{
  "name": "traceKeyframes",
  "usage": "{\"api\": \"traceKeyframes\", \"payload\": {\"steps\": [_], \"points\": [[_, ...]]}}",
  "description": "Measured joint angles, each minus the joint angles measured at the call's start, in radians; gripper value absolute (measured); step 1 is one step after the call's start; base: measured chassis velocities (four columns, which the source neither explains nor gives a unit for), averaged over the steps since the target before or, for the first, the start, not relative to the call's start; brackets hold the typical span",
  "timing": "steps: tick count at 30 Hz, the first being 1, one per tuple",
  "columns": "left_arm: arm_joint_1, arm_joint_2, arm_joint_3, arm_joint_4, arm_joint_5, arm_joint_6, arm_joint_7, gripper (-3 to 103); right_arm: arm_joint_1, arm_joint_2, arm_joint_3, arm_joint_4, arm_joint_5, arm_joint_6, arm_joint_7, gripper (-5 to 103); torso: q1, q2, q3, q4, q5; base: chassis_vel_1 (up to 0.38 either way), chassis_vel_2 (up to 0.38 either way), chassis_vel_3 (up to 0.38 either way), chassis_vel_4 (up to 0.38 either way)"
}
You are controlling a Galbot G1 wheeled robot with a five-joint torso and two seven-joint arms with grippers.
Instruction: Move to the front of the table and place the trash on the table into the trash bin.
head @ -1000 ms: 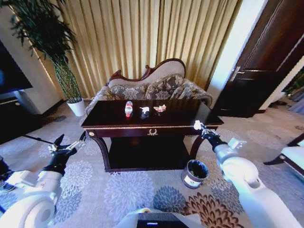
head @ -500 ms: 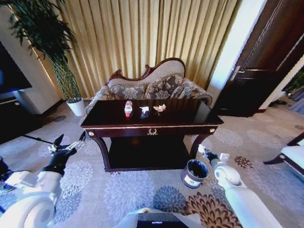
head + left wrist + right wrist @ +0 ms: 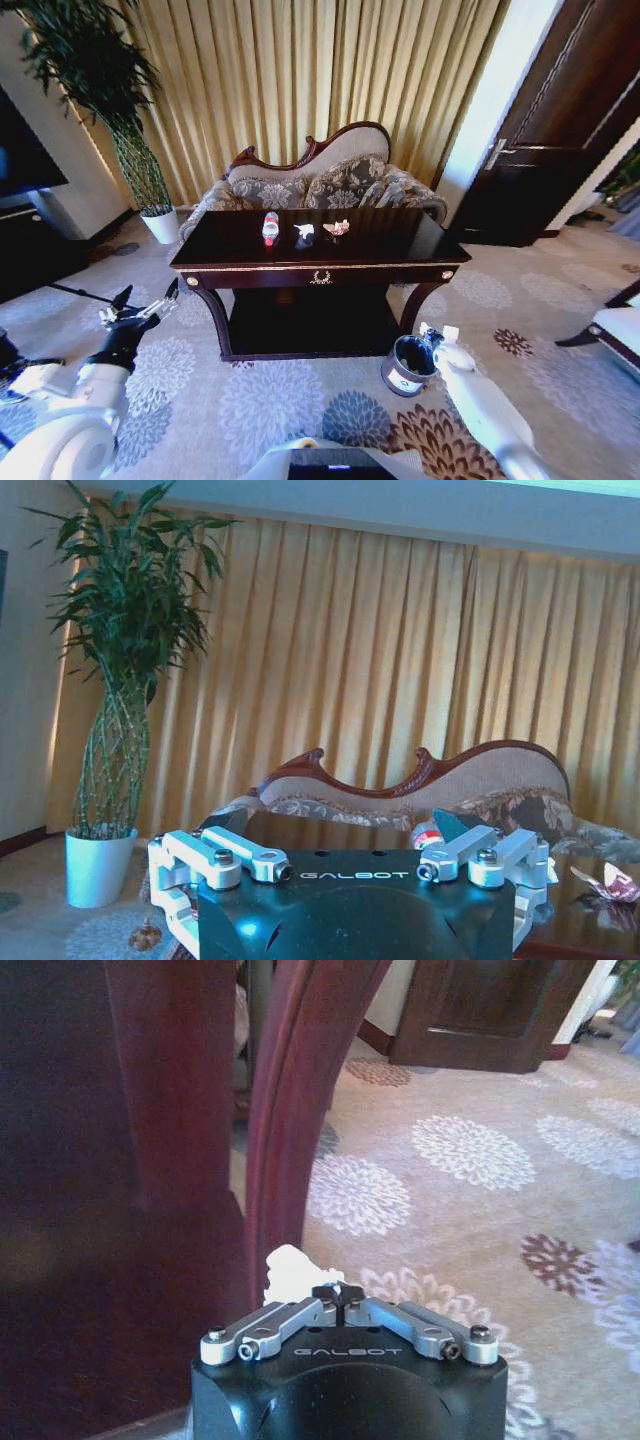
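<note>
Three bits of trash sit in a row near the back of the dark tabletop (image 3: 400, 245) — one clear bottle (image 3: 270, 228) with a red label, one white scrap (image 3: 304, 232) just beside it, and one pinkish scrap (image 3: 337, 228) next to that. One trash bin (image 3: 408, 365) stands on the flowery carpet (image 3: 270, 395) by the table's front right leg. There are two arms. The left gripper (image 3: 138, 311) is held up off the carpet, to the left of the table and well apart from it, its jaws spread wide. The right gripper (image 3: 428, 336) is reached down low — right at the rim of the bin — with its jaws pinched together on a small white scrap of its own (image 3: 292, 1270), close to the curved table leg (image 3: 290, 1110).
</note>
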Motion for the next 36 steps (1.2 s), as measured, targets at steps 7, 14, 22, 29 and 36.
{"api": "traceKeyframes", "payload": {"steps": [7, 14, 22, 29, 36], "points": [[-0.006, 0.016, 0.007, 0.005, 0.001, -0.003, 0.001, 100, 0.015, 0.028, 0.015, -0.064, -0.084, 0.011, 0.000, 7, 0.000, 0.000, 0.000, -0.0003, -0.0001, 0.000, 0.000, 0.000, 0.000], [-0.004, 0.017, 0.011, 0.010, 0.002, -0.007, 0.002, 100, 0.009, 0.036, 0.021, -0.062, -0.089, 0.022, 0.002, 33, 0.000, 0.000, 0.000, -0.0002, 0.0000, 0.000, 0.000, 0.000, 0.000], [-0.005, 0.020, 0.010, 0.012, 0.001, -0.009, 0.003, 100, 0.006, 0.034, 0.020, -0.051, -0.088, 0.026, 0.005, 61, 0.000, 0.000, 0.000, -0.0001, 0.0000, 0.000, 0.000, 0.000, 0.000], [-0.004, 0.015, 0.006, 0.014, 0.001, -0.012, 0.005, 100, -0.003, 0.030, 0.021, -0.042, -0.083, 0.026, 0.005, 88, 0.000, 0.000, 0.000, -0.0001, 0.0000, 0.000, 0.000, 0.000, 0.000], [-0.006, 0.012, 0.001, 0.011, 0.001, -0.012, 0.004, 100, -0.009, 0.030, 0.024, -0.036, -0.080, 0.026, 0.006, 100, 0.000, 0.000, 0.000, -0.0001, 0.0000, 0.000, 0.000, 0.000, 0.000]]}}
